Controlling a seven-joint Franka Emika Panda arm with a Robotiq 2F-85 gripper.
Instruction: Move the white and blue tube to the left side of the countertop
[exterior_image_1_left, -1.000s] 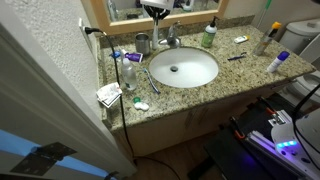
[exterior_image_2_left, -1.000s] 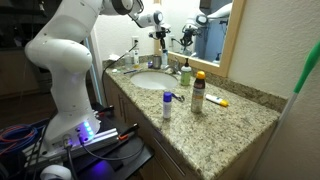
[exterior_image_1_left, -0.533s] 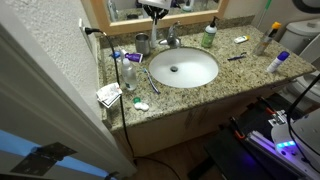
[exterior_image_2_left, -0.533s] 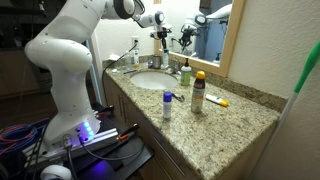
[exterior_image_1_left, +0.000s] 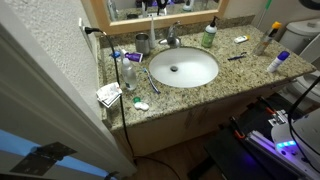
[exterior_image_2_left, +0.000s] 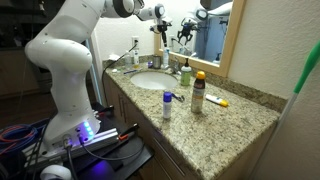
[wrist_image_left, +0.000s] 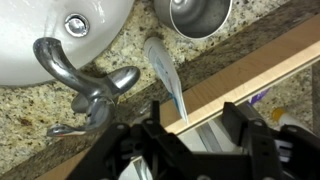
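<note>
The claw (exterior_image_2_left: 162, 16) has crept a little higher and closer to the mirror (exterior_image_2_left: 208, 30) over the last second. In an exterior view it has all but slipped past the top edge, where a moment ago it hung plainly above the faucet (exterior_image_1_left: 172, 38). I'd read that as backing away after letting go of the tube, not carrying.

In the wrist view the white and blue tube (wrist_image_left: 165, 82) stands upright on the granite at the back, between the faucet and the metal cup (wrist_image_left: 197, 15). Its top end shows against the wooden mirror frame (wrist_image_left: 255, 72). The claw's jaws stand spread above that end, holding nothing — the tube has already been set down and released.

The tabletop (exterior_image_1_left: 250, 76) is speckled tan stone around an oval white sink (exterior_image_1_left: 196, 74). A green bottle (exterior_image_1_left: 209, 36) stands behind the basin and a small white bottle with a blue cap (exterior_image_2_left: 167, 104) stands nearer one end. It's a tight bathroom — pale walls, and the big white arm (exterior_image_2_left: 68, 50) reaching in over the vanity.
</note>
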